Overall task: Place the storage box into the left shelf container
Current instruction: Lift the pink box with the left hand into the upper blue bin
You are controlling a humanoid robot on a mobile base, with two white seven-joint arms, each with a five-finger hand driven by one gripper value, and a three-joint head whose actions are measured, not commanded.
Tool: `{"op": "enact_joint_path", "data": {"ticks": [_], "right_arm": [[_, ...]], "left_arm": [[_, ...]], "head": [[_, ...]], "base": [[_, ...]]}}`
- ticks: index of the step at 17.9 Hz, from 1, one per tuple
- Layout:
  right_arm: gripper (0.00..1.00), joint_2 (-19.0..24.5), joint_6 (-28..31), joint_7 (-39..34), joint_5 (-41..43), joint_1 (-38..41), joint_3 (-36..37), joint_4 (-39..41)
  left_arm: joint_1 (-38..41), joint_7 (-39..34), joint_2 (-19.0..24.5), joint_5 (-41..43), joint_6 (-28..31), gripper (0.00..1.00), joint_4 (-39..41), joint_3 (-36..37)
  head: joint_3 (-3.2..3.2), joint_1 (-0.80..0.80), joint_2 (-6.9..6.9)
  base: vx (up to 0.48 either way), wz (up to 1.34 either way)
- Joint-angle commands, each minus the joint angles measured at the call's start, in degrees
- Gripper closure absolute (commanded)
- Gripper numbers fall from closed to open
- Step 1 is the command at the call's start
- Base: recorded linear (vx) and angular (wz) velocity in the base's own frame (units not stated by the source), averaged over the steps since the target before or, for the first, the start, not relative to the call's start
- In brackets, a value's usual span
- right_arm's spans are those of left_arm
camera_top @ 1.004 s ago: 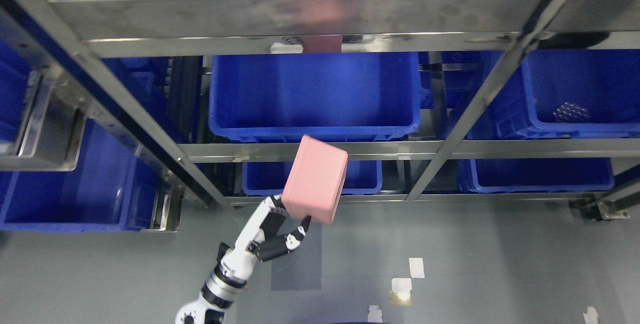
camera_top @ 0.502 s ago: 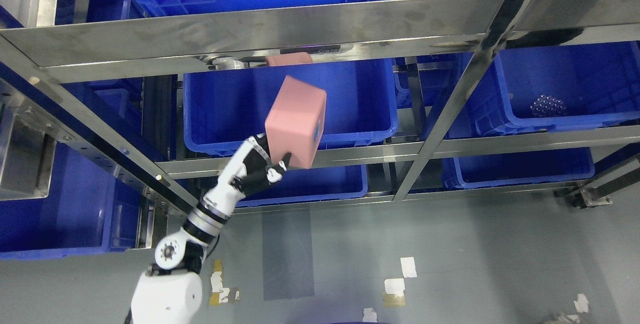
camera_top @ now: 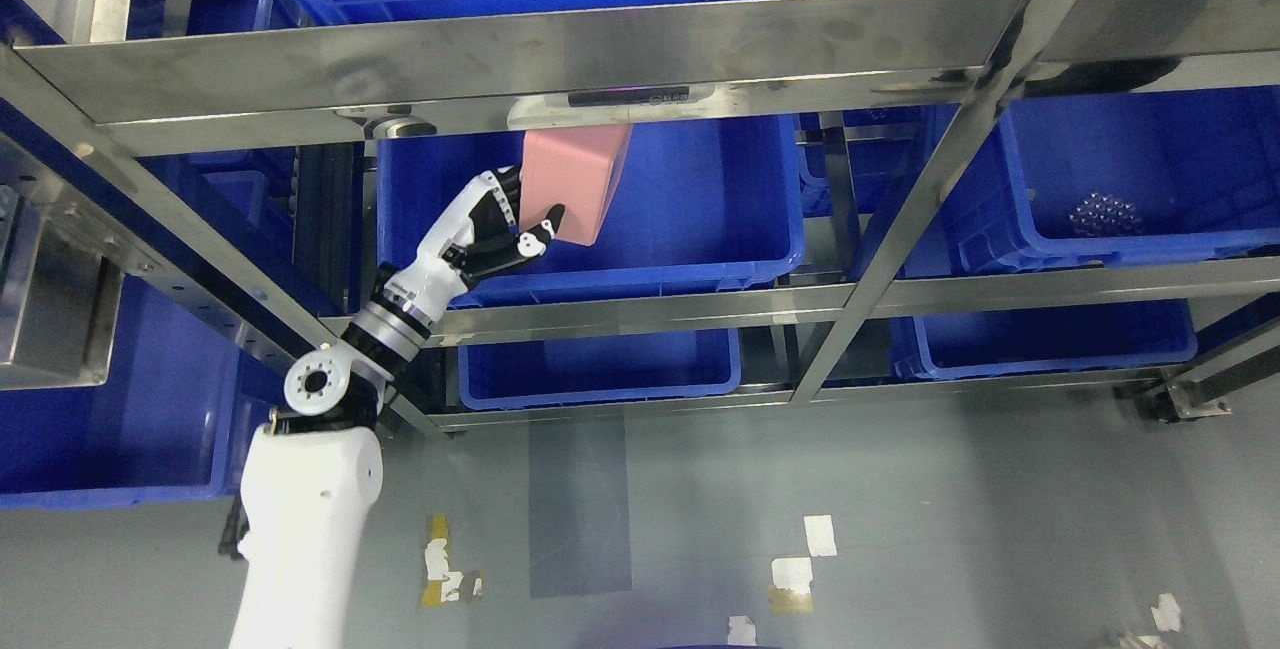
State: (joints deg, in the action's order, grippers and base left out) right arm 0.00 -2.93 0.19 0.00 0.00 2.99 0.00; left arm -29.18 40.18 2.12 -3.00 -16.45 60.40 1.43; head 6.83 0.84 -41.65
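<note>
Robot hand: the left robot hand (camera_top: pixel 500 229) is curled around the lower end of the pink storage box (camera_top: pixel 570 179), black fingertips (camera_top: pixel 548 222) pressed against its underside, so it is pinching the box and carrying it.
Arm: the white left arm (camera_top: pixel 310 519) rises from the bottom edge, left of the middle, and reaches up and rightward into the steel shelf (camera_top: pixel 560 49).
Right robot hand: out of view.
Storage box: held in the air over the left part of the blue container (camera_top: pixel 700 209), tilted, its upper end tucked just under the shelf's front crossbar, which hides the box top.
Container: open-topped and, as far as its visible floor shows, holding nothing; it sits on the shelf level directly behind the robot hand.
Neighbours: another blue bin (camera_top: pixel 1130 179) stands to the right of the container beyond the slanted steel post (camera_top: pixel 940 179), and a lower blue bin (camera_top: pixel 600 369) sits beneath the container.
Progress: the box appears to be carried to its target and is past the container's front wall, so the approach looks nearly complete.
Left to do: lower the box to the container floor, spread the fingers, and draw the arm clear of the crossbar.
</note>
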Motion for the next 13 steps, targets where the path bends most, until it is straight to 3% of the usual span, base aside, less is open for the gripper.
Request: {"op": "enact_joint_path", "data": {"ticks": [1, 5, 10, 11, 12, 13], "right_arm": [[0.0, -1.0, 0.1, 0.0, 1.2, -0.3, 0.0, 1.0], [0.0, -1.0, 0.1, 0.0, 1.2, -0.3, 0.0, 1.0], [0.0, -1.0, 0.1, -0.1, 1.2, -0.3, 0.0, 1.0], [0.0, -1.0, 0.1, 0.0, 1.2, -0.3, 0.0, 1.0], [0.0, -1.0, 0.1, 0.0, 1.2, -0.3, 0.0, 1.0], [0.0, -1.0, 0.1, 0.0, 1.2, -0.3, 0.0, 1.0]], "left_arm": [[-8.3, -0.2, -1.1, 22.9, -5.4, 0.91, -18.3, -1.7], [-11.0, -0.6, -1.1, 30.4, -6.4, 0.87, -18.8, -0.6], [-11.5, -2.7, -1.1, 30.4, -6.5, 0.61, -18.7, -0.6], [-11.5, -4.8, -1.1, 30.3, -6.6, 0.48, -18.6, -0.8], [-11.7, -7.8, -1.1, 30.1, -6.6, 0.27, -18.4, -1.2], [-11.9, -11.0, -1.1, 29.5, -6.8, 0.2, -17.7, -1.3]], "head": [[0.0, 0.0, 0.0], [0.0, 0.0, 0.0], [0.0, 0.0, 0.0], [0.0, 0.0, 0.0], [0.0, 0.0, 0.0], [0.0, 0.0, 0.0]], "base": [[0.0, 0.0], [0.0, 0.0], [0.0, 0.0], [0.0, 0.0], [0.0, 0.0], [0.0, 0.0]]}}
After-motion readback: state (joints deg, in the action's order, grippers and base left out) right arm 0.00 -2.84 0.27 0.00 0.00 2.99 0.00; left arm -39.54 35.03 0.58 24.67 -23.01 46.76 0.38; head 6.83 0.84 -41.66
